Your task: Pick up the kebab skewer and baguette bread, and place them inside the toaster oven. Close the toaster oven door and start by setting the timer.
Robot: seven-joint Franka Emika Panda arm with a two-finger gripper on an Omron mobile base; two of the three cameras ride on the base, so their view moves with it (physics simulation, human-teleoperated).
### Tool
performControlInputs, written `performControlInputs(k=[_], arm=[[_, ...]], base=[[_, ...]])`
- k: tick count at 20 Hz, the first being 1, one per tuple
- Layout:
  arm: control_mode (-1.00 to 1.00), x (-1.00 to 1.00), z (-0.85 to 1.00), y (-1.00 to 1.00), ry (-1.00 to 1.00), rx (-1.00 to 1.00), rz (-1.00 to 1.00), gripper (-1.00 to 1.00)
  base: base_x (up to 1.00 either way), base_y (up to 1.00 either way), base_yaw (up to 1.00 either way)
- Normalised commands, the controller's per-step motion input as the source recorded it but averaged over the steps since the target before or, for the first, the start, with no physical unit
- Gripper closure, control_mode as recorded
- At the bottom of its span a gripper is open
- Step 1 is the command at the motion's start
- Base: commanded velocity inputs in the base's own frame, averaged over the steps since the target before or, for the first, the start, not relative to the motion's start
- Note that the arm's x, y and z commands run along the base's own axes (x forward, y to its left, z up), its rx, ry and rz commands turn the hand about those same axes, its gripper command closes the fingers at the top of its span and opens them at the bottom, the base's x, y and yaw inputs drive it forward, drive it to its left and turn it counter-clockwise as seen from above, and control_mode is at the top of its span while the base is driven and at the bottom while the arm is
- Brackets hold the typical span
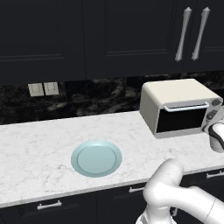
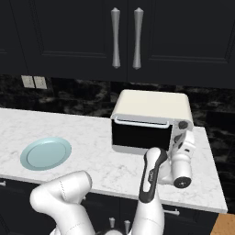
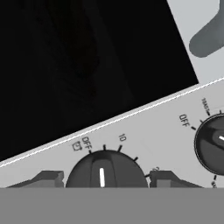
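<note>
The toaster oven (image 2: 151, 121) sits toward the right end of the counter (image 1: 35, 144), its toaster oven door (image 2: 141, 134) shut. The plate (image 1: 96, 158) sits near the counter's front edge, bare. The gripper (image 3: 103, 179) is pressed up to the oven's right-hand control panel, jaws apart, straddling the timer knob (image 3: 104, 171) dead ahead; whether the fingertips (image 3: 46, 178) touch it, I cannot tell.

One toaster oven (image 1: 175, 103), one plate (image 1: 96, 158), two knobs (image 3: 101, 171), perhaps more.
</note>
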Motion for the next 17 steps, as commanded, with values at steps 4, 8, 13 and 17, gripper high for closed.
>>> performControlInputs(k=[4, 8, 13, 17], arm=[[-1.00, 0.00, 0.00, 0.00, 0.00, 0.21, -0.01, 1.00], [-1.00, 0.00, 0.00, 0.00, 0.00, 0.22, -0.01, 1.00], [-1.00, 0.01, 0.00, 0.00, 0.00, 0.23, -0.01, 1.00], [-1.00, 0.01, 0.00, 0.00, 0.00, 0.23, -0.01, 1.00]], base=[[0.00, 0.00, 0.00], [0.00, 0.00, 0.00], [0.00, 0.00, 0.00], [0.00, 0.00, 0.00]])
